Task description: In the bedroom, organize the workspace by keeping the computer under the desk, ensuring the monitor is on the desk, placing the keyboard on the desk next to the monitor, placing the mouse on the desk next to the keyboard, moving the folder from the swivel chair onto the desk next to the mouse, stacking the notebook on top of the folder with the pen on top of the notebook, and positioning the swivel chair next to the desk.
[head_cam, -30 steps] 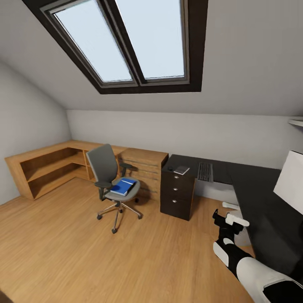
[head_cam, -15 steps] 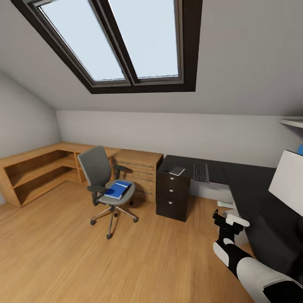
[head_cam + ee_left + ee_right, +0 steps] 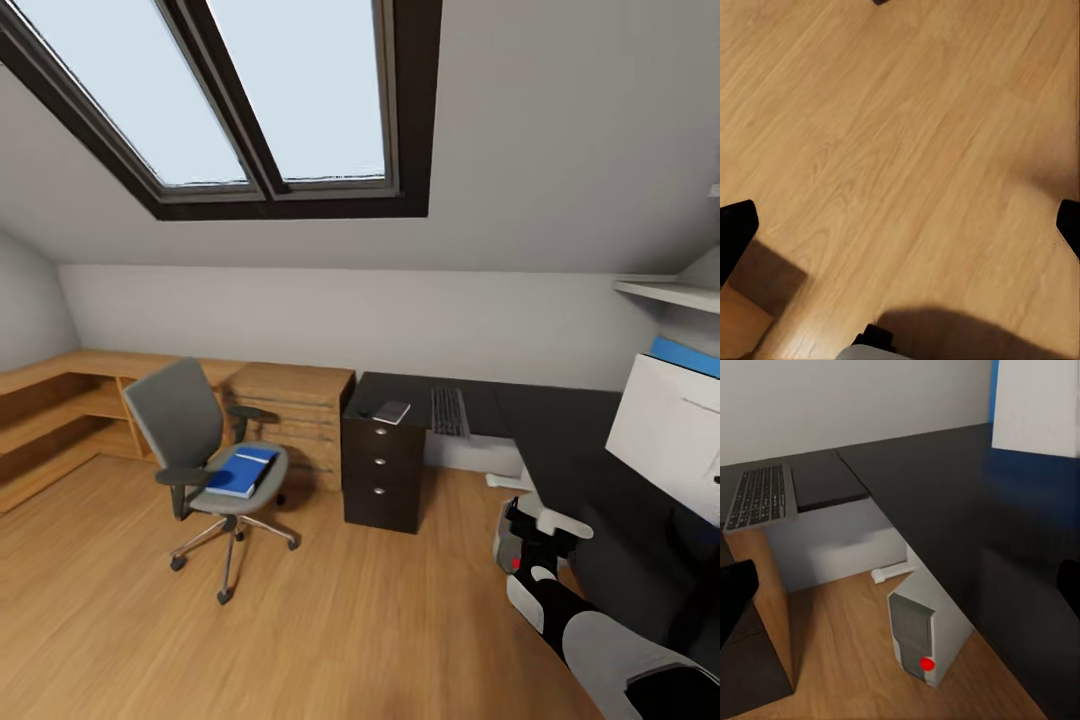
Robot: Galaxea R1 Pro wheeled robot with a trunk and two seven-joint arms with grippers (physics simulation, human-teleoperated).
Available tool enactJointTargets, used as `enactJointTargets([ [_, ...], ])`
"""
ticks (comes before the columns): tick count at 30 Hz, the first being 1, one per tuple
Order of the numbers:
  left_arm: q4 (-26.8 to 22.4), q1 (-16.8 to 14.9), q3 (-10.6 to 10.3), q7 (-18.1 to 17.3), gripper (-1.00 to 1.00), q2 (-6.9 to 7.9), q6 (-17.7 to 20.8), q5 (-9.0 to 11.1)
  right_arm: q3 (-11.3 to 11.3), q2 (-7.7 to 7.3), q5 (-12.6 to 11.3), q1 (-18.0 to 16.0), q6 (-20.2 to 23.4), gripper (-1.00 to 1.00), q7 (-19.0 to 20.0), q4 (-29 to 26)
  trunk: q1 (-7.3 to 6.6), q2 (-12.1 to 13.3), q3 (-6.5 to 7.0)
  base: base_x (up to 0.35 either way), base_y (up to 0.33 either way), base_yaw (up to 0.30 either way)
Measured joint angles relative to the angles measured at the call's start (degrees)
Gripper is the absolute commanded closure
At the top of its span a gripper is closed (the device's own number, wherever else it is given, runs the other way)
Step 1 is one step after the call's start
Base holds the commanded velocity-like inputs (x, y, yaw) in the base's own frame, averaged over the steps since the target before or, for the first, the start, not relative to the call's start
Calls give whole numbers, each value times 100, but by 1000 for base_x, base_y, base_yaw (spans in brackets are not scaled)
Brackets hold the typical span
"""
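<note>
The grey swivel chair (image 3: 185, 430) stands on the floor left of the desk (image 3: 570, 450) with the blue folder (image 3: 240, 470) on its seat. On the black desk top lie the notebook (image 3: 392, 411) and the keyboard (image 3: 449, 410) (image 3: 761, 495). The monitor (image 3: 672, 432) (image 3: 1035, 405) shows its white back at the right. The computer (image 3: 503, 535) (image 3: 919, 634) stands under the desk edge. My right gripper (image 3: 538, 522) (image 3: 904, 585) is open above the floor near the computer. My left gripper (image 3: 900, 225) is open over bare floor. The pen is out of view and the mouse lies left of the notebook.
A black drawer unit (image 3: 383, 470) carries the desk's left end. A wooden dresser (image 3: 295, 400) and low wooden shelving (image 3: 50, 405) line the back wall. A wall shelf (image 3: 670, 293) hangs above the monitor. Wood floor (image 3: 350, 620) lies open between chair and desk.
The whole view has swung to the right, so chair, dresser and desk sit further left in the picture. The computer has come into sight. My right gripper holds the same pose.
</note>
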Motion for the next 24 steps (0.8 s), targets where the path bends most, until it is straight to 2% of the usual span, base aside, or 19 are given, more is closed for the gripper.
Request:
enactJointTargets([
  [13,0,0,-4,10,-100,0,3,1,0,-1,0,0,0,-100,4,2,1,0,0,289,147,-261],
  [20,1,0,1,23,-100,0,-8,-5,8,1,2,-1,-1,-100,4,3,3,1,0,58,26,-262],
  [24,1,0,-5,33,-100,0,-12,-8,9,1,2,-1,-1,-100,4,0,-84,160,72,5,2,-252],
])
